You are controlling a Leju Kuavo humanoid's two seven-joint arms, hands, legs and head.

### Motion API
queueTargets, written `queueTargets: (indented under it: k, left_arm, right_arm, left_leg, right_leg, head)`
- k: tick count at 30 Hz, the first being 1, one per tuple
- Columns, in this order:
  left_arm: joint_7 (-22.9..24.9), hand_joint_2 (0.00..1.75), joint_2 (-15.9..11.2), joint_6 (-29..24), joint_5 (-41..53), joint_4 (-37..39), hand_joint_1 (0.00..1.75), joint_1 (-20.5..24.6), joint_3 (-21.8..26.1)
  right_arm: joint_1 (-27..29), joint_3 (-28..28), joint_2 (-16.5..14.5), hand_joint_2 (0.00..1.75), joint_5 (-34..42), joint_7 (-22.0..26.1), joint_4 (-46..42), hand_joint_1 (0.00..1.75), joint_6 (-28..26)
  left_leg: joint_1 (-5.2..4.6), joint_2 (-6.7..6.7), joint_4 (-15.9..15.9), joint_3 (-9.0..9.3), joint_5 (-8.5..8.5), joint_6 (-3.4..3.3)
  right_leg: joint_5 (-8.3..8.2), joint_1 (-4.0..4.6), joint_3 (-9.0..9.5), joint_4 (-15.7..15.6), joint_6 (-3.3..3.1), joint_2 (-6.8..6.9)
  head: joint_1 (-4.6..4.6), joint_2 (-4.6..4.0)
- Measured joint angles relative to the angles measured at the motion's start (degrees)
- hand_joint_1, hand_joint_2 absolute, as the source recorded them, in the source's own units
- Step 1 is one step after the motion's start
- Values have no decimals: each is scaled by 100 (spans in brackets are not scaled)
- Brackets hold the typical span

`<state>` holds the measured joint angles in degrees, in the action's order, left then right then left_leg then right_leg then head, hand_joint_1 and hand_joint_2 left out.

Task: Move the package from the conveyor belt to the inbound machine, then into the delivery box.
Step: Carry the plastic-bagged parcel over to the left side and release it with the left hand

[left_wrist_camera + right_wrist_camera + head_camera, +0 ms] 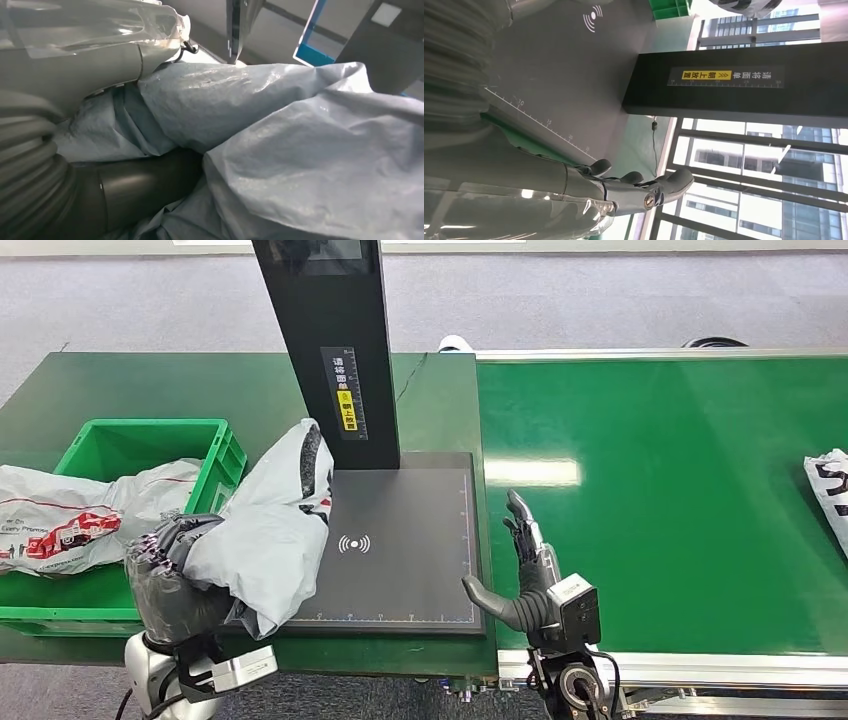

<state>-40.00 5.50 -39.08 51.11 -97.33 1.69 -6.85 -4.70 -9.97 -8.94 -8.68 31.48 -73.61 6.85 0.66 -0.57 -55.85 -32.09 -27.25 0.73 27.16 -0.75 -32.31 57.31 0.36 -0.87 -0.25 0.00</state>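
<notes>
left robot hand [170, 575] gripping grey package [270, 530] beside green bin [215, 435], right robot hand [525, 575] spread, holding nothing, wrist cam: scanner post label [724, 76]

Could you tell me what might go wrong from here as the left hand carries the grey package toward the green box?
The left hand grips the grey package by one bunched part, so the loose bag could slip free. Its drooping end hangs over the scanner plate and might snag on the green box wall. A white package already lies draped over the box rim, so the new one may not settle inside.
</notes>
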Motion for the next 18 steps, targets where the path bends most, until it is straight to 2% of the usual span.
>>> queueTargets:
  k: [6, 9, 15, 18]
  left_arm:
    - [-3, 175, 27, 0, 31, -92, 175, 7, 147]
    - [-4, 175, 58, 0, 188, -33, 175, 128, 383]
    - [60, 175, 89, 0, 369, 727, 175, 909, 1424]
    - [500, 175, 61, 0, 480, 1233, 175, 1339, 1936]
  right_arm:
    - [4, 2, 0, 175, 7, 6, 0, 0, -11]
    - [8, 2, 0, 175, 16, 26, 0, 0, -32]
    - [82, -8, 0, 175, 79, 76, 0, 0, -85]
    - [153, -11, 1, 175, 97, 111, -11, 0, -146]
  left_leg:
    - [0, 0, 0, 0, 0, 0]
    - [0, 0, 0, 0, 0, 0]
    - [4, 1, 0, 3, 2, 1]
    - [4, 0, 0, 2, 3, 1]
  right_leg:
    - [0, 0, 0, 0, 0, 0]
    - [0, 0, -1, 0, 0, 0]
    - [-1, 3, 0, 1, -2, 0]
    - [-1, 4, 0, 2, -2, 0]
  head:
    - [1, 0]
    - [1, 0]
    - [0, 0]
    - [1, 0]
